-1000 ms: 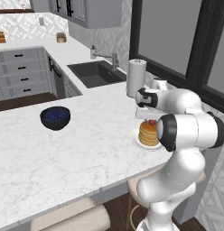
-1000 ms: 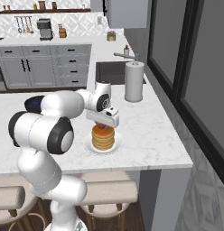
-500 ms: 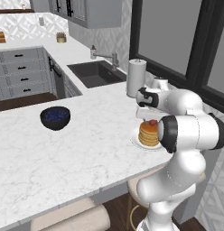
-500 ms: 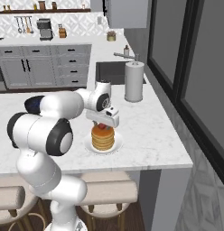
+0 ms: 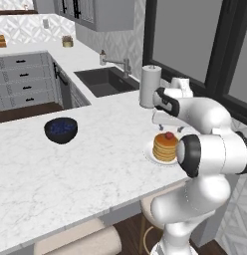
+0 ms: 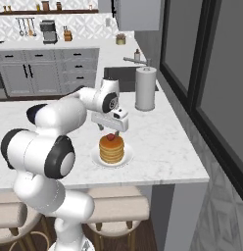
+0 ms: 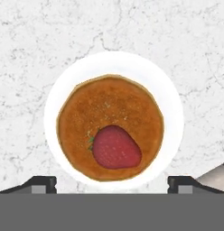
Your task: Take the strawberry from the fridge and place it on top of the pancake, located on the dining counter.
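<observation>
The strawberry (image 7: pixel 116 147) lies on its side on top of the pancake (image 7: pixel 109 126), directly below the end effector (image 7: pixel 112 182), whose jaws stand wide apart and hold nothing. The plate (image 7: pixel 172 113) rests on the white worktop (image 5: pixel 95 164). In the hand view, only the fingertips (image 7: pixel 39 182) show, cut off low.

You've got a white marble-look counter (image 5: pixel 70 169) with faint grey veins, smooth and a bit matt. On it, the plate (image 7: pixel 172 113) looks like plain white glazed ceramic. The pancake (image 7: pixel 109 108) on that plate has a grainy, matt golden-brown top, and the strawberry (image 7: pixel 116 147) on it looks smooth, slightly glossy red.
</observation>
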